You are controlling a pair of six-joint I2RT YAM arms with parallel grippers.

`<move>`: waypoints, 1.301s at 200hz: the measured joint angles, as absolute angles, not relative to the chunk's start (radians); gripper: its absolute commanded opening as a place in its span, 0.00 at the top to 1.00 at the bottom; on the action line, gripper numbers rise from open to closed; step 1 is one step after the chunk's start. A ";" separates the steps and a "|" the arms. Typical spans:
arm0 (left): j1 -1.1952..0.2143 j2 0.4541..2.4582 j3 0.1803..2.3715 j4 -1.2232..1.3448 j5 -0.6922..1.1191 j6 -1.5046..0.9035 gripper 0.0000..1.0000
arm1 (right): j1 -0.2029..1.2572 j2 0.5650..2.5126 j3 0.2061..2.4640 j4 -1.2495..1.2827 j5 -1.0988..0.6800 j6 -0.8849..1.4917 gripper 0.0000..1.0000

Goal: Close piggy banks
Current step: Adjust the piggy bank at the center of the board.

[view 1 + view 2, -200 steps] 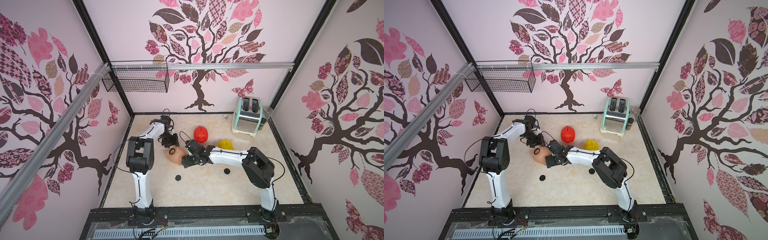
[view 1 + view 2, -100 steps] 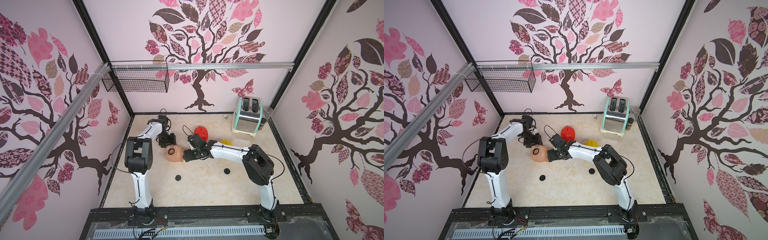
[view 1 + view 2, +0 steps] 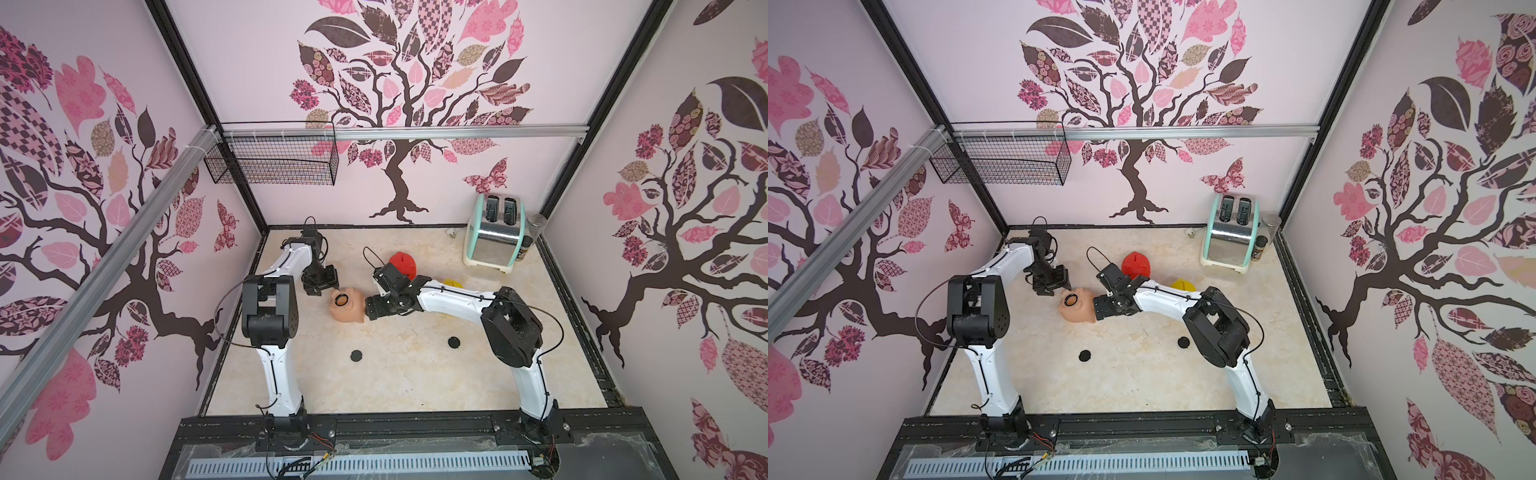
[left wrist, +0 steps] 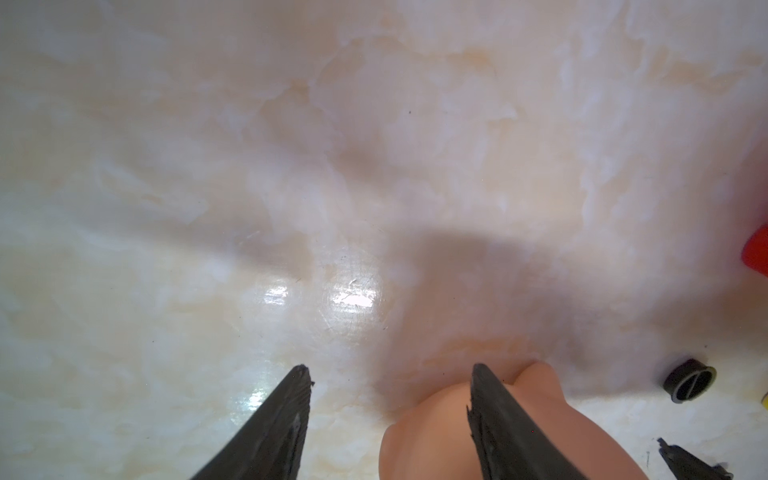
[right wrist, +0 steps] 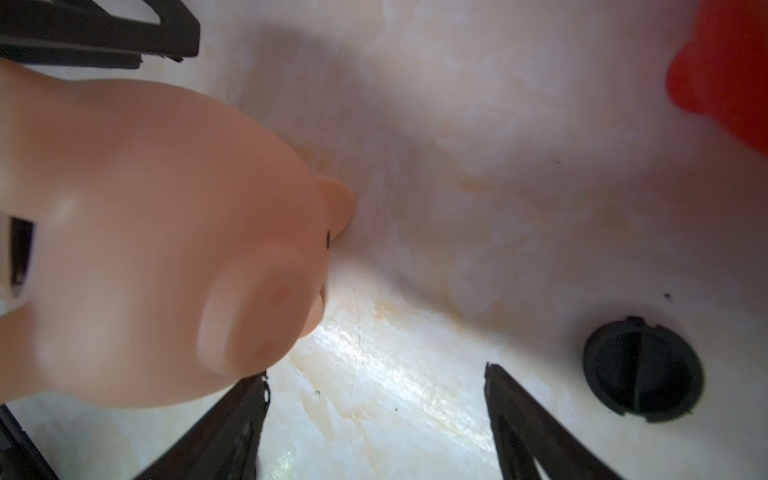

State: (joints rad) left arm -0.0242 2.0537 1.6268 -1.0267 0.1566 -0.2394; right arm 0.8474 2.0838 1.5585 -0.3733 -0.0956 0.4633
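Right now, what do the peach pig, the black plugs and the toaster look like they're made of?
Peach pig: likely smooth moulded plastic, given the soft glossy highlights. Black plugs: probably matte plastic or rubber, as they show no shine. Toaster: mirror-like metal front; the mint casing is probably plastic.

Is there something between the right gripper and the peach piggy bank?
Nothing visible. The right gripper is open right beside the snout of the peach piggy bank, with only bare table between its jaws.
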 measured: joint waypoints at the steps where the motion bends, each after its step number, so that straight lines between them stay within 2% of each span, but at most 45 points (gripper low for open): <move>1: -0.024 2.054 1.627 -1.027 0.157 -0.239 0.36 | 0.847 2.083 1.557 -0.373 -0.096 0.463 0.15; 67: -0.024 2.054 1.627 -1.026 0.161 -0.240 0.39 | 0.873 1.957 1.416 -0.369 -0.103 0.477 0.16; 127: -0.024 2.054 1.612 -1.021 0.167 -0.239 0.40 | 0.950 2.037 1.452 -0.347 -0.117 0.502 0.17; 260: -0.022 2.058 1.612 -1.019 0.175 -0.239 0.40 | 0.945 2.124 1.506 -0.306 -0.074 0.520 0.20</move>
